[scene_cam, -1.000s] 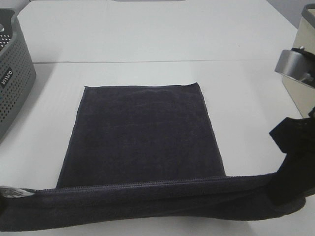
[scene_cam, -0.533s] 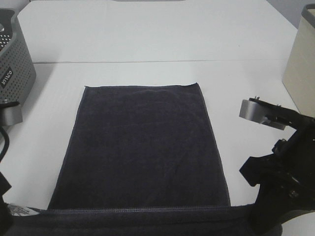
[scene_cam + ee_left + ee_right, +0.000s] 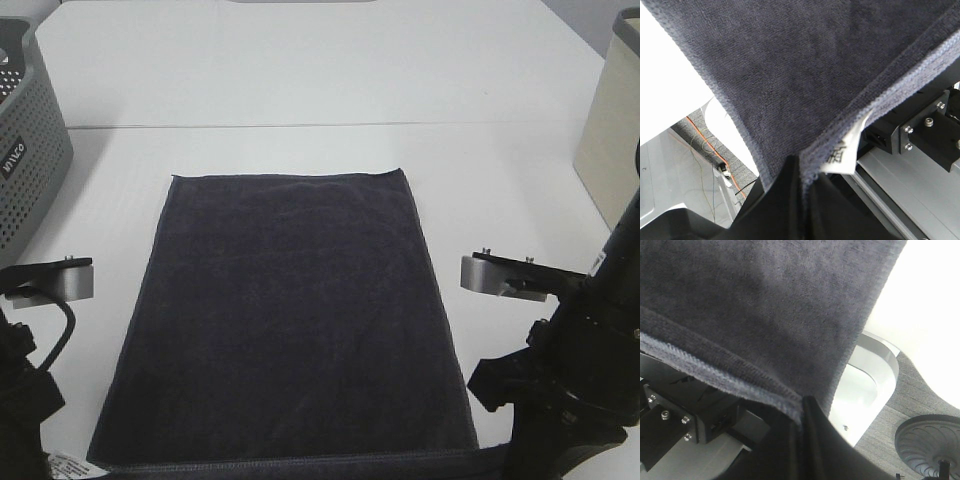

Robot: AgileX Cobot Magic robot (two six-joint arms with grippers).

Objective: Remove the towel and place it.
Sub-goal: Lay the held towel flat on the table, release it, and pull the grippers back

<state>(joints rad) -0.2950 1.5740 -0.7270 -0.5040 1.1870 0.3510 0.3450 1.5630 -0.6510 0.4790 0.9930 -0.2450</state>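
- Over the last second the near hem of the towel (image 3: pixel 290 320) dropped from a raised band across the front of the exterior high view to a thin stitched line at the picture's bottom edge.
- With that drop, more of the dark cloth lay flat on the white table (image 3: pixel 300 80). The far hem did not appear to have shifted.
- Both arms came back and down. The left arm (image 3: pixel 25 385) and right arm (image 3: pixel 580 370) now flanked the towel's near corners.
- My reading is that the towel was being drawn toward the robot's side and stretched flat, so the placing looked close to finished, though release was not yet done.
- The left gripper (image 3: pixel 801 172) was clamped on the towel's near left corner, its dark fingers pinched together over the hem just beside a white care label (image 3: pixel 845 150).
- The right gripper (image 3: pixel 801 415) was likewise clamped on the opposite near corner, with the hem running into its closed fingers.
- Only the wrist views showed these pinches. From above, the left fingertips sat below the frame and the right ones just inside its bottom edge.
- Only the high view showed the whole spread, the grey perforated basket (image 3: pixel 25 150) well to the left and a beige container (image 3: pixel 610 130) to the right.
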